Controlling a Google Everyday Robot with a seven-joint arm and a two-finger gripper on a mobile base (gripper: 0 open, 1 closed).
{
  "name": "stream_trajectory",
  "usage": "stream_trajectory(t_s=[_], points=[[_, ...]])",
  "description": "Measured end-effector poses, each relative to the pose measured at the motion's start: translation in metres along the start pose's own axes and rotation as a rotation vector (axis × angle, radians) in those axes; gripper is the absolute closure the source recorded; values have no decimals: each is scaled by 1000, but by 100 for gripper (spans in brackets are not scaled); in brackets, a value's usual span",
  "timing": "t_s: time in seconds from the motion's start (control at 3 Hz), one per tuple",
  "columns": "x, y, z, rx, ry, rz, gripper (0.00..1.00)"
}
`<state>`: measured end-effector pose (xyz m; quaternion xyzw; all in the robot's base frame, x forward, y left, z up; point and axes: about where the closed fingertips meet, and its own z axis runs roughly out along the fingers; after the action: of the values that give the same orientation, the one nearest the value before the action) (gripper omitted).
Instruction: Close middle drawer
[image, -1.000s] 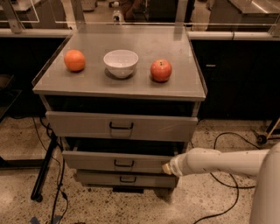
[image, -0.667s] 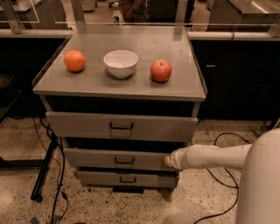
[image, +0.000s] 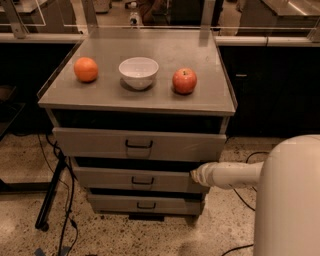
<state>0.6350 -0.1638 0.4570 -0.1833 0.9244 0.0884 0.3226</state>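
Note:
The middle drawer (image: 110, 178) is a grey metal front with a small black bar handle (image: 142, 181), between the taller top drawer (image: 90, 142) and the smallest bottom drawer (image: 115, 204). It sits a little behind the top drawer's front and a little ahead of the bottom one. My gripper (image: 196, 175) is at the end of the white arm (image: 232, 174), against the right end of the middle drawer's front.
On the cabinet top (image: 150, 102) stand an orange (image: 86, 69), a white bowl (image: 138, 72) and a red apple (image: 184, 80). Black cables (image: 60, 200) and a stand leg lie on the floor at the left. My white body (image: 290, 200) fills the lower right.
The middle drawer has slid back into the cabinet. My gripper and arm moved inward with its front.

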Motion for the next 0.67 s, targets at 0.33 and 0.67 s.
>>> stream_trajectory(t_s=[0.33, 0.67], points=[[16, 3, -13, -37, 57, 16, 100], [57, 2, -72, -97, 169, 71, 97]])
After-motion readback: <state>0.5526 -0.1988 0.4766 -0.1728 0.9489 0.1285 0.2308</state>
